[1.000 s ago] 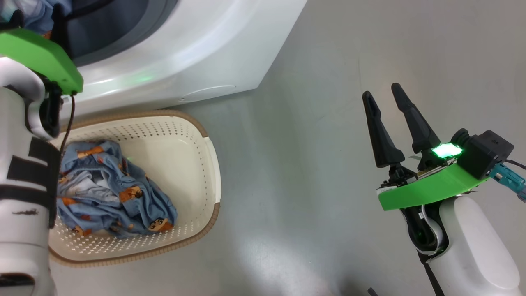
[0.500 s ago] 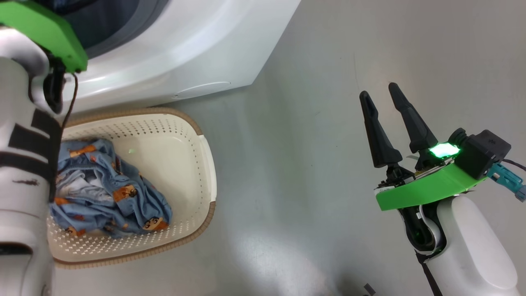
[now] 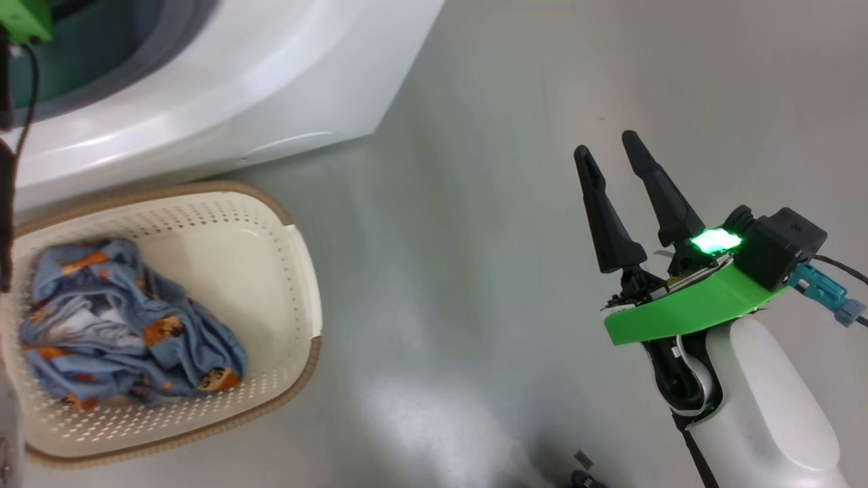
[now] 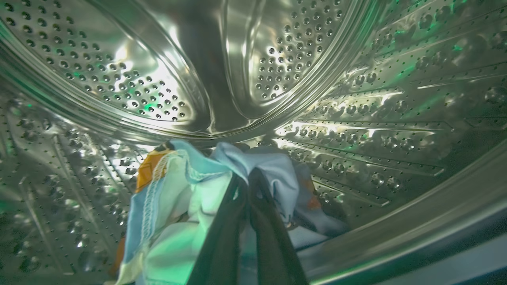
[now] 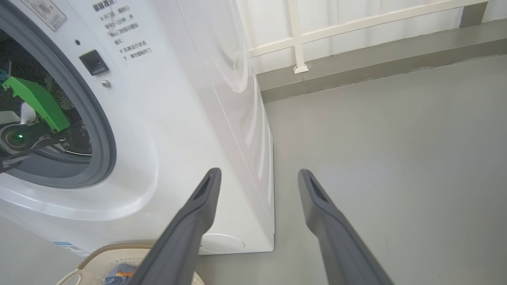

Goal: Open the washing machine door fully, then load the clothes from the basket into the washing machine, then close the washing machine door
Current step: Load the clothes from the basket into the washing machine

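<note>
grey floor [image 3: 475,203] beneath spread right gripper [image 3: 606,143]; left gripper [image 4: 248,175] closed inside drum [image 4: 356,79]

We get bright, even light in the head view, with a soft white glare on the floor [image 3: 434,427] at lower centre. The clothes [image 3: 122,318] at left look slightly blurry. The drum [image 4: 150,91] is dimmer, all hot reflections and green tint, warped toward the edges.

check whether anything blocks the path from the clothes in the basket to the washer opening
Only the robot's own left arm: it reaches through the washing machine opening, its left gripper shut inside the drum. Nothing visible covers the clothes in the basket, which sits right before the machine.
</note>
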Controlling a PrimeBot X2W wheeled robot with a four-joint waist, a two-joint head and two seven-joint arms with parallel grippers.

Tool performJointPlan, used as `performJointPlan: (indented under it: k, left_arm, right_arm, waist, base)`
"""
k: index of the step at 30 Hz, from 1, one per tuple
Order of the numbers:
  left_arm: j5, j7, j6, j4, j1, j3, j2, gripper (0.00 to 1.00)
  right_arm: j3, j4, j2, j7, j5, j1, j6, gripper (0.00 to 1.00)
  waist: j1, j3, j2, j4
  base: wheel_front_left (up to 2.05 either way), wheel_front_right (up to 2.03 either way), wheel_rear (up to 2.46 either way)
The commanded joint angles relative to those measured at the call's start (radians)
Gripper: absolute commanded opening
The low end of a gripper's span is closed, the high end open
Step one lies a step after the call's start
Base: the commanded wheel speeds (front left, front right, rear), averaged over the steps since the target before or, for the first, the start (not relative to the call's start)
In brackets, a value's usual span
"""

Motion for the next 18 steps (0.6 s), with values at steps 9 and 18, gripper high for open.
performJointPlan:
  k: [9,18]
  left_arm:
    - [-0.004,-0.055,-0.023,0.022,-0.057,-0.005,0.039,1.0]
    - [-0.018,-0.063,-0.034,0.036,-0.044,-0.01,0.015,1.0]
  right_arm:
    - [0.018,-0.022,0.007,-0.005,0.005,0.006,0.002,1.0]
    - [0.009,-0.022,0.009,-0.005,-0.002,0.008,0.002,1.0]
  waist:
    - [0.0,0.026,-0.0001,-0.043]
    - [0.0,0.006,-0.0001,-0.004]
  base:
    - [0.0,0.0,0.0]
    - [0.0,0.0,0.0]
